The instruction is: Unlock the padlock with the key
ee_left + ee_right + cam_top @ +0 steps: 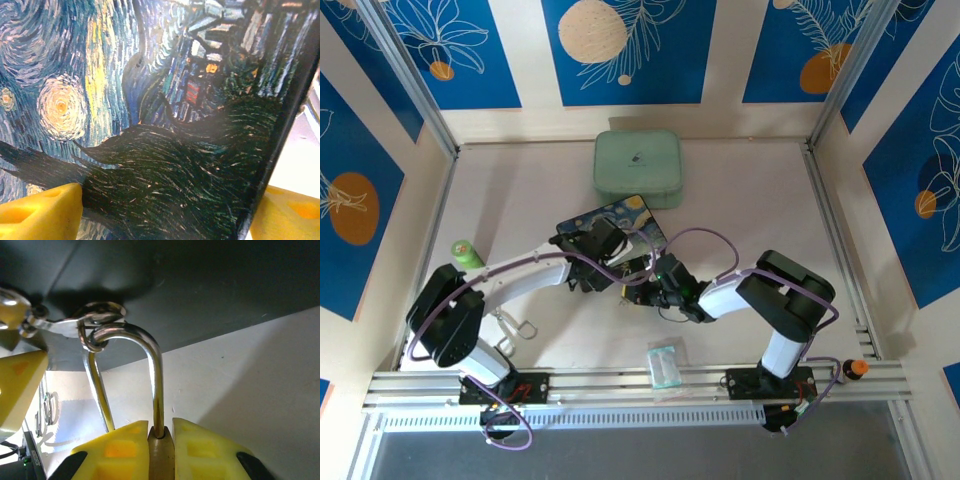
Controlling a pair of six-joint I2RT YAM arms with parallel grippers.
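Observation:
The padlock's brass body (pixel 161 456) is pinched between the yellow fingers (pixel 210 450) of my right gripper (pixel 161 429), which is shut on it. Its silver shackle (pixel 156 375) rises and hooks through a metal ring (pixel 101 315) on the hasp under the dark painted box (pixel 200 285). My left gripper (pixel 170 194) is closing around the edge of that starry-night box (pixel 150 100), one pad (pixel 42 212) over the painted face, the other past the box's edge. From above, the left gripper (pixel 590 258) and right gripper (pixel 658 283) meet at the box's near corner (pixel 632 222). I cannot make out the key.
A pale green case (pixel 638 168) lies behind the box. A green cylinder (pixel 468 252) stands at the left, and a thin silvery wire loop (pixel 520 328) lies near the left arm. A clear packet (pixel 663 362) rests by the front rail.

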